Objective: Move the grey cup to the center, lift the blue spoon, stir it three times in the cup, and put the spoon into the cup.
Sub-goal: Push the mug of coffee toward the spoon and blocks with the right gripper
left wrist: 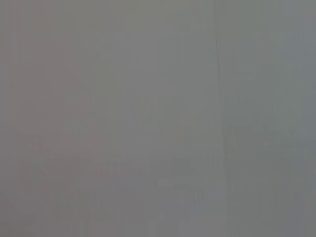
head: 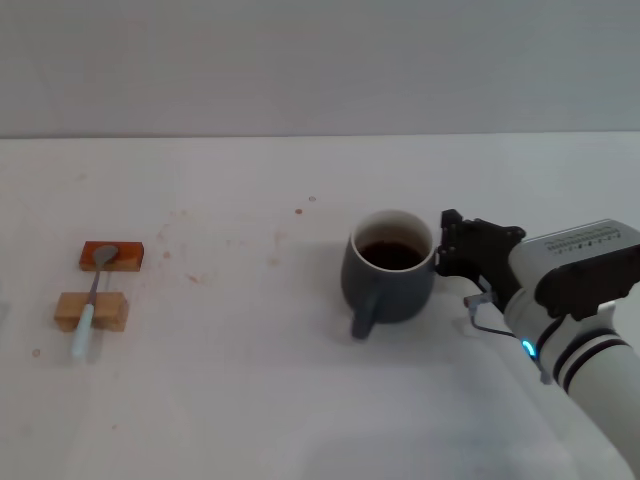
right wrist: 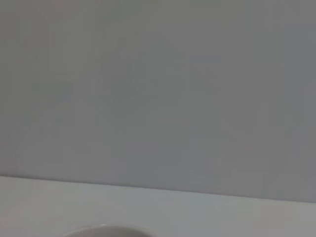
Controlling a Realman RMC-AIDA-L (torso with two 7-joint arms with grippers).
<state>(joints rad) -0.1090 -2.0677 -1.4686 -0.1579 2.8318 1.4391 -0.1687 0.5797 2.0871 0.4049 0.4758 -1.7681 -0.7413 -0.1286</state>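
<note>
The grey cup (head: 388, 287) stands upright near the middle of the white table (head: 250, 400), its handle turned toward me and dark liquid inside. My right gripper (head: 447, 245) is right against the cup's right side, at rim height; I cannot tell whether it is touching the cup. The right wrist view shows only a sliver of the cup's pale rim (right wrist: 103, 230). The blue spoon (head: 91, 302) lies far to the left across two blocks, its metal bowl on the far one and its pale handle pointing toward me. My left arm is out of view.
An orange-brown block (head: 127, 258) and a tan wooden block (head: 112, 312) hold the spoon up near the table's left edge. A plain grey wall stands behind the table. The left wrist view shows only a blank grey surface.
</note>
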